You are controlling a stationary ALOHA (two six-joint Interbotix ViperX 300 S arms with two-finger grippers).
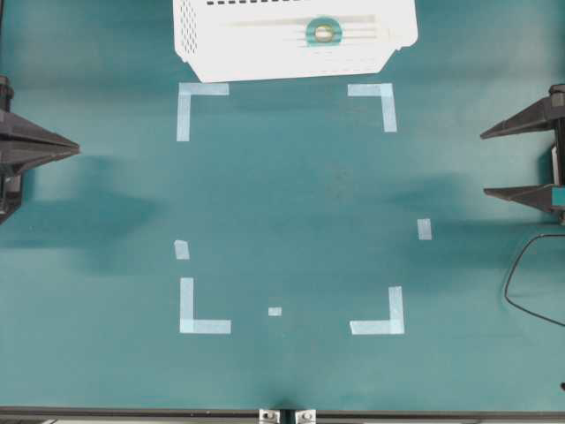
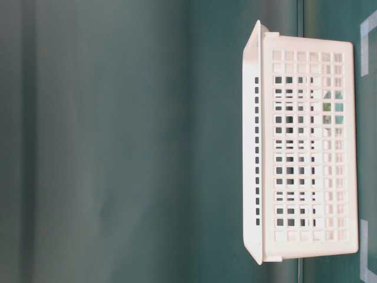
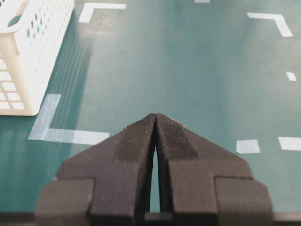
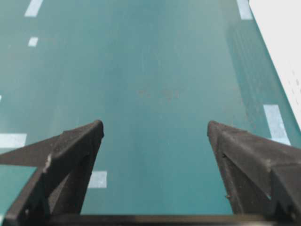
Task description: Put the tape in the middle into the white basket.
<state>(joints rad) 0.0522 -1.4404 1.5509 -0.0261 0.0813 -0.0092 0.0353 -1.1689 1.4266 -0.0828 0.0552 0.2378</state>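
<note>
dark teal desk (image 1: 291, 194) under even light, marked with pale blue tape strips: four l-shaped corner marks (image 1: 196, 104) framing a rectangle in the middle, plus a few short loose strips (image 1: 425, 229).

right gripper (image 1: 484, 163) sits at the right edge of the desk, fingers spread wide apart, nothing between them; the right wrist view shows only bare desk in the gap. a thin black cable (image 1: 530, 283) loops on the desk just below it, near the right edge.

left gripper (image 1: 75, 150) sits at the left edge, fingers (image 3: 136, 141) pressed together tip to tip, holding nothing.

the tape (image 1: 323, 33), a light teal ring with tan core, lies flat inside the white basket (image 1: 229, 53), toward its right half. the basket stands at the far edge of the desk, centred, just beyond the two far corner marks. in the table-level view, a bit of teal shows through the slotted wall (image 2: 306, 147). middle of the marked rectangle holds no roll.
</note>
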